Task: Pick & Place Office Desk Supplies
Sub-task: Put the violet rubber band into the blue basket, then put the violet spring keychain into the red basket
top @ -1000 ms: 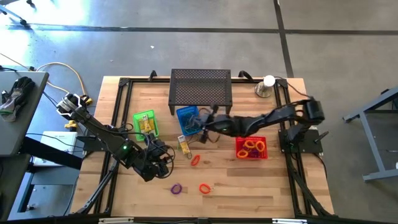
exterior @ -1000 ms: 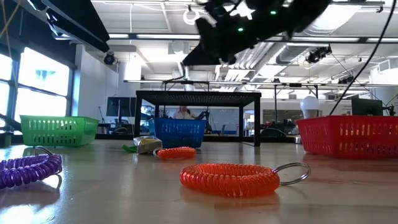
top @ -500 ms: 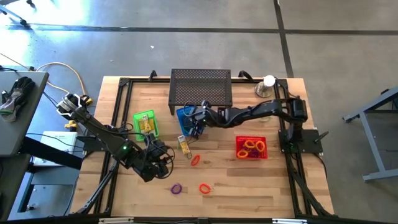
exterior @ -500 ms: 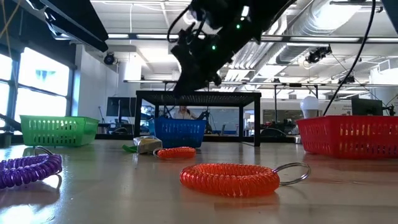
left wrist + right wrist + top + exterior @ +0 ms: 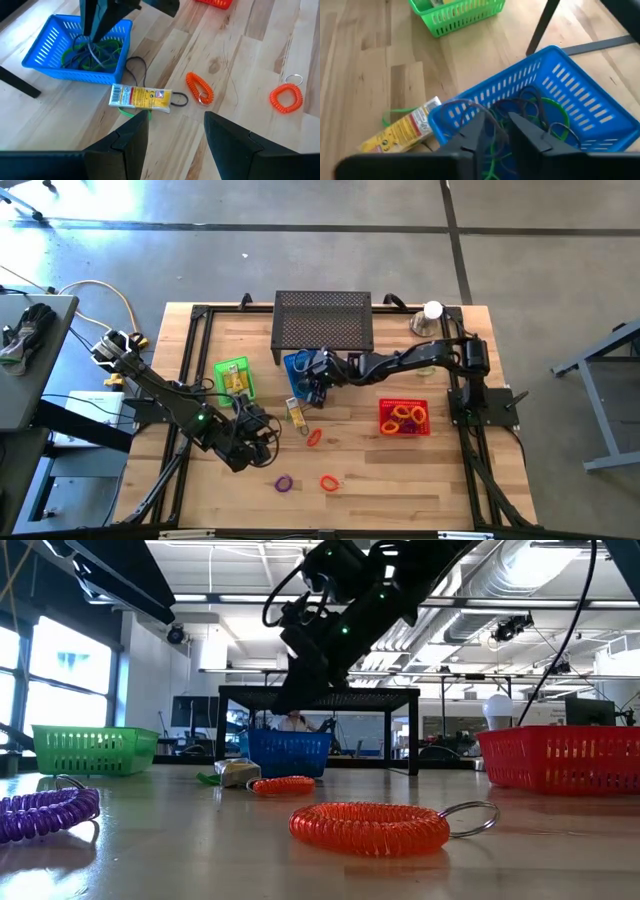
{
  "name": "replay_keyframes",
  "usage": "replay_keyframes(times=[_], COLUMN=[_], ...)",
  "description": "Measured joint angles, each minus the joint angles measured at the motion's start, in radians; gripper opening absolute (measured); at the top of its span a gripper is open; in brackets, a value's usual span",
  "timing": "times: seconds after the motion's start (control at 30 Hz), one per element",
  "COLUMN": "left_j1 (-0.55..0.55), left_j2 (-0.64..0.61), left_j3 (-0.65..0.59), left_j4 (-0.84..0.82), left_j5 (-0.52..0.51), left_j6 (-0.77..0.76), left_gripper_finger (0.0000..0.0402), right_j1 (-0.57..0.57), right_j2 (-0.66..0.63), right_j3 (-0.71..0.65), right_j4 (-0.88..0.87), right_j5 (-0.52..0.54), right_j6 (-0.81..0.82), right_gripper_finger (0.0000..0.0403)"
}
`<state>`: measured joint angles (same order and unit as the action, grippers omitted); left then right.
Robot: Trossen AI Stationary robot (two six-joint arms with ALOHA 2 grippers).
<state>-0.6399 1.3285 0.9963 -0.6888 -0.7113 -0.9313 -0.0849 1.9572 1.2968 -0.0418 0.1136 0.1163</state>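
Hovering over the blue basket (image 5: 300,368) at the table's twelve o'clock, just in front of the black stand (image 5: 323,319): right gripper (image 5: 495,131), fingers a narrow gap apart, thin loops (image 5: 532,117) of blue and green lying beneath and between them. Cannot tell whether any loop is gripped or only brushing the fingers. To release well: stay centred over the basket, open fully, lift straight up so nothing snags and drags over the rim. Waiting at eight o'clock: left gripper (image 5: 172,132), fingers apart, holding nothing. Loose on the table at six o'clock: yellow packet (image 5: 141,97), two orange coils (image 5: 328,482), purple coil (image 5: 284,482). Red basket (image 5: 403,418) at three o'clock with more coils. Green basket (image 5: 234,377) holds a yellow packet.
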Motion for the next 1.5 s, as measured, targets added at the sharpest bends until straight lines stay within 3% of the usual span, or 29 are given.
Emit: replay_keyframes(times=[0.23, 0.4, 0.67, 0.87, 1.13, 1.33, 1.5], left_j1=[0.003, 0.005, -0.005, 0.009, 0.010, -0.011, -0.013], left_j2=[0.000, 0.000, 0.000, 0.000, 0.000, -0.001, -0.002], left_j3=[0.000, 0.000, 0.000, 0.000, 0.000, 0.000, 0.000], left_j4=[-0.001, -0.003, -0.005, -0.002, -0.002, -0.002, 0.010], left_j5=[0.014, 0.093, 0.112, 0.114, 0.113, 0.113, 0.118], left_j6=[0.113, 0.186, 0.094, 0.020, -0.056, -0.088, -0.059], left_gripper_finger=[0.0186, 0.0186, 0.0186, 0.0186, 0.0186, 0.0186, 0.0186], right_j1=[0.000, 0.004, 0.010, 0.058, 0.086, 0.178, 0.270], right_j2=[-0.005, -0.049, -0.110, -0.158, -0.269, -0.415, -0.528], right_j3=[0.000, 0.002, 0.001, 0.001, 0.000, 0.000, 0.000], right_j4=[0.001, 0.009, -0.005, -0.110, -0.089, -0.311, -0.515], right_j5=[-0.010, -0.017, -0.019, -0.019, 0.018, 0.155, 0.228], right_j6=[0.015, 0.013, 0.016, 0.036, -0.119, -0.103, 0.021], right_gripper_finger=[0.0158, 0.0187, 0.0187, 0.0187, 0.0187, 0.0187, 0.0187])
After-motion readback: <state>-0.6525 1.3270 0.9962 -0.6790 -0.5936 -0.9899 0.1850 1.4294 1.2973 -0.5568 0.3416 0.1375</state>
